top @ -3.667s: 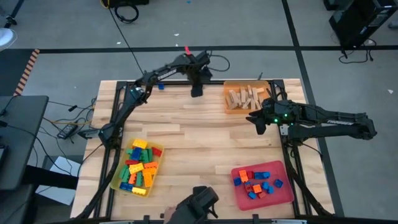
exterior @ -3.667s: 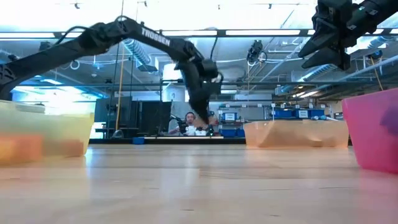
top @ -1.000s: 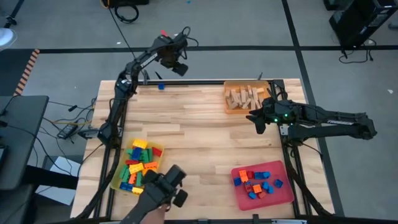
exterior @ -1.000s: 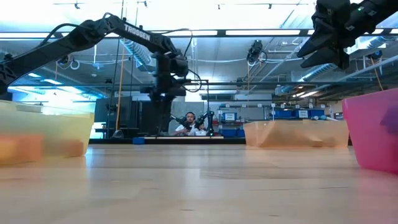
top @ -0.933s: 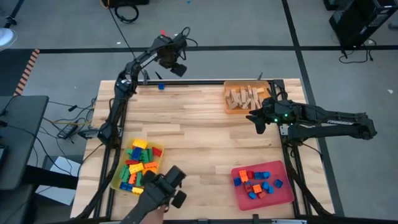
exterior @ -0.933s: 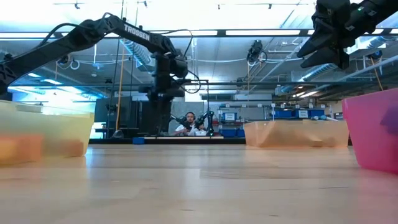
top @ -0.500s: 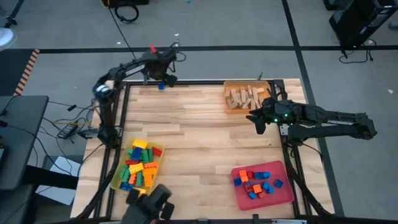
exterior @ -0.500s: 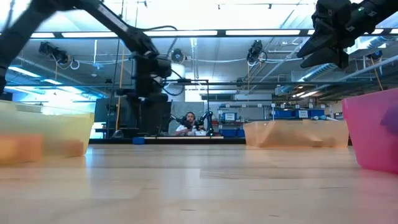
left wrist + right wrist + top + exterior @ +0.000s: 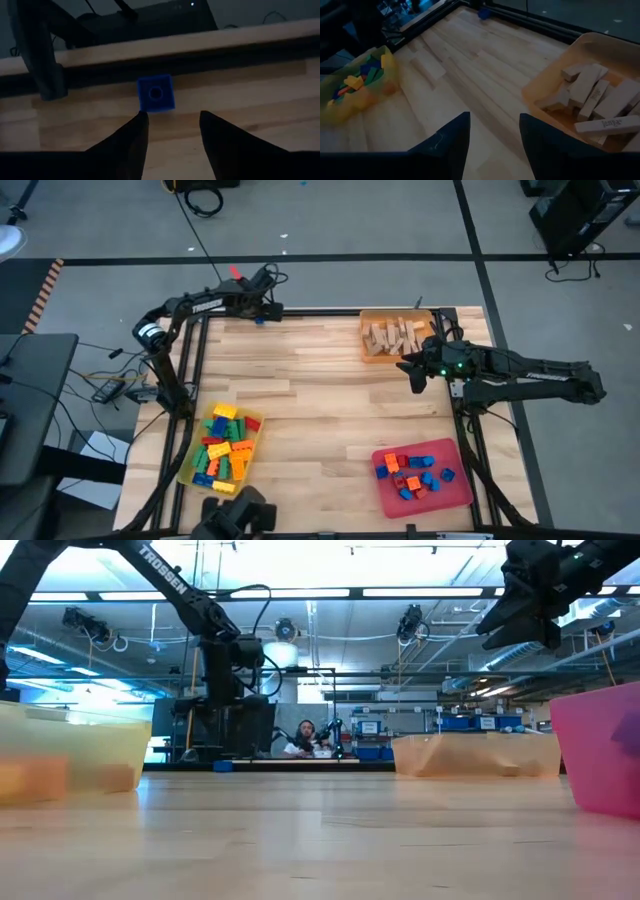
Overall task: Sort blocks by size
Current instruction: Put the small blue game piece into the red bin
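Both sets of jaws stand parted with nothing between them. Nearest the bench's front edge, the red tray (image 9: 423,477) holds small red, orange and blue blocks (image 9: 413,474), and across from it on the left the yellow tray (image 9: 190,466) holds a heap of larger yellow, green, red, orange and blue bricks (image 9: 223,448). Farther back on the right, the right gripper (image 9: 409,369) hangs above the bench (image 9: 320,400) just beside the orange tray (image 9: 370,330), its dark fingers (image 9: 450,142) spread over bare wood; in that tray lie tan wooden pieces (image 9: 397,335) piled loosely. At the far left edge, the left gripper (image 9: 262,308) reaches over the back rail, its fingers (image 9: 131,140) apart and pointing at a single blue brick (image 9: 155,93) that sits on the bench right against the rail, untouched and outside every tray. Beyond the bench, in the low view, a person (image 9: 303,741) sits at a desk in the room.
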{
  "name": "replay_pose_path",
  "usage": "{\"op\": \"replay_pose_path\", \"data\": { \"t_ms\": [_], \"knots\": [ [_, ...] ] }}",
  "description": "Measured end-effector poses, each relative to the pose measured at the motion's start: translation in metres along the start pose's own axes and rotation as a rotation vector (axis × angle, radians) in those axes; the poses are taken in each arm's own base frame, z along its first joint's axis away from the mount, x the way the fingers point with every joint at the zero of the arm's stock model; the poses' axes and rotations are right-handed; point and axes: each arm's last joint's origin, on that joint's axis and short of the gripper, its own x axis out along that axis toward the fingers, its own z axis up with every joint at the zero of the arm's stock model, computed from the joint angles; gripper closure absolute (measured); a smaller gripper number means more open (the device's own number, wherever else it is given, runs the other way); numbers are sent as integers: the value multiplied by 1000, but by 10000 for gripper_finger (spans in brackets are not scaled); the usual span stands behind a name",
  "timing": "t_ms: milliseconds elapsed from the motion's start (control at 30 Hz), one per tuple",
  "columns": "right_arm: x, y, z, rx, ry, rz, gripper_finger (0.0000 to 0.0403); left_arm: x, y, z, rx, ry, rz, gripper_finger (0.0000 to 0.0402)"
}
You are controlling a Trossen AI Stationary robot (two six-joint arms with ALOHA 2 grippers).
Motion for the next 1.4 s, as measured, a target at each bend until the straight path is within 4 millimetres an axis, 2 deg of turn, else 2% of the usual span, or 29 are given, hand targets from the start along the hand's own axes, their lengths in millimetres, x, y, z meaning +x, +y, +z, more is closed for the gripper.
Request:
{"op": "replay_pose_path", "data": {
  "t_ms": [400, 533, 833, 1100, 1400],
  "knots": [
    [0, 0, 0, 23, 3, 5, 218, 2, 4, 5, -12, -31, 18, 105],
    [0, 0, 0, 22, 3, 5, 218, 8, 4, 3, -40, -18, 44, 82],
    [0, 0, 0, 21, 0, 2, 218, 38, -1, -2, -128, 40, 54, 85],
    [0, 0, 1, 23, -6, 4, 218, 52, 2, 4, -176, 13, 53, 97],
    [0, 0, 1, 30, -6, 5, 218, 54, 5, 7, -183, -12, 75, 110]
  ]
}}
